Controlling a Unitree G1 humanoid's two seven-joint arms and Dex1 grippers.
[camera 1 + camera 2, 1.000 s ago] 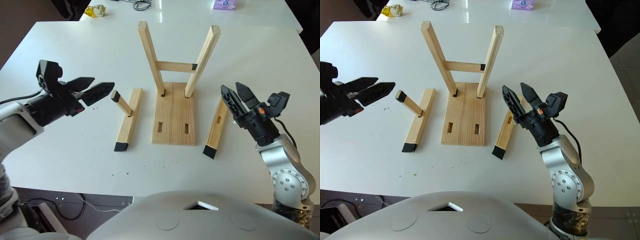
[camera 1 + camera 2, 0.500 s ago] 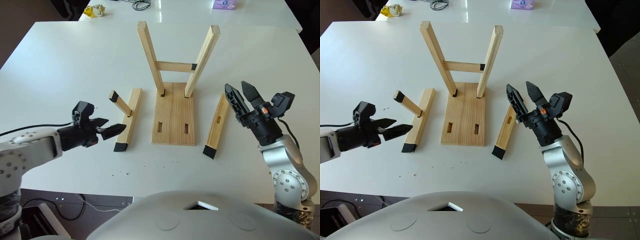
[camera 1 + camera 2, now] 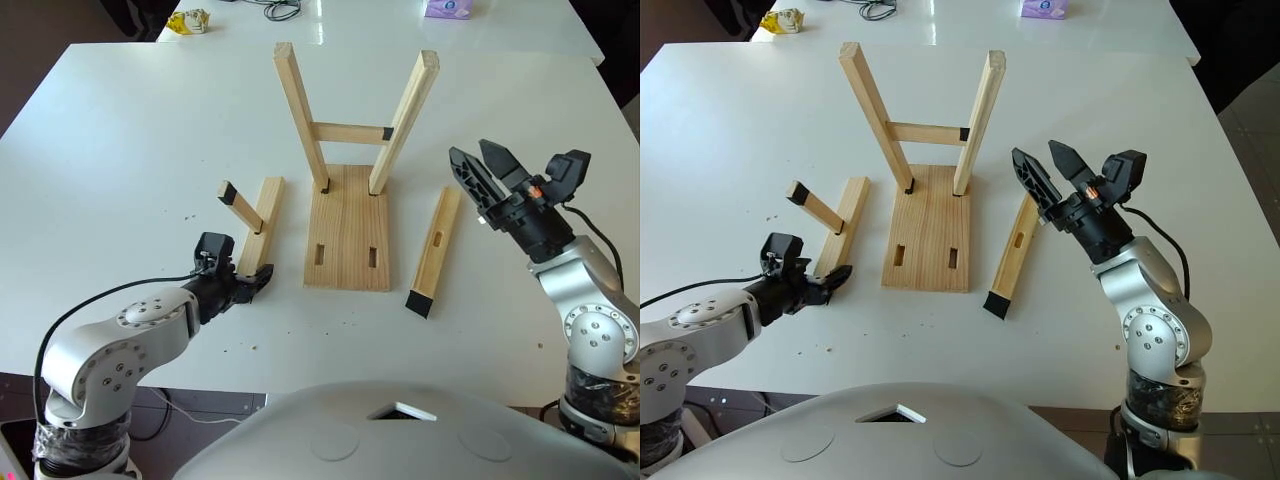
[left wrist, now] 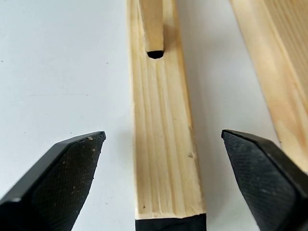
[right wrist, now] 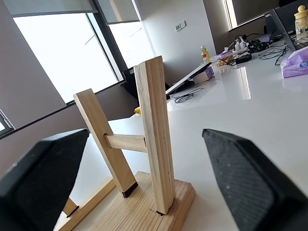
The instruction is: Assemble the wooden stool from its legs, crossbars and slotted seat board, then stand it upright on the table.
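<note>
At the centre of the head view, the seat board (image 3: 348, 228) lies flat on the white table (image 3: 120, 130). Two legs stand in its far slots, one on the left (image 3: 302, 115) and one on the right (image 3: 404, 120). They lean away from each other toward their tops, and a crossbar (image 3: 350, 132) joins them.

Left of the board lies a loose leg (image 3: 258, 238), with a short crossbar piece (image 3: 242, 205) sticking out of it to the upper left. Its near end is black. The left gripper (image 3: 255, 278) is low at the table, at this black end. In the left wrist view its jaws are apart, with one finger (image 4: 57, 178) on each side of the leg and white table showing between each finger and the wood.

Right of the board lies a second loose leg (image 3: 436, 248), also with a black near end. The right gripper (image 3: 468, 148) is raised above the table, at the right of the frame, near the far end of this leg. Its jaws are wide apart and grip nothing.

At the top edge of the frame, a yellow wrapper (image 3: 190, 20) and a purple pack (image 3: 447, 8) lie on the next table.
</note>
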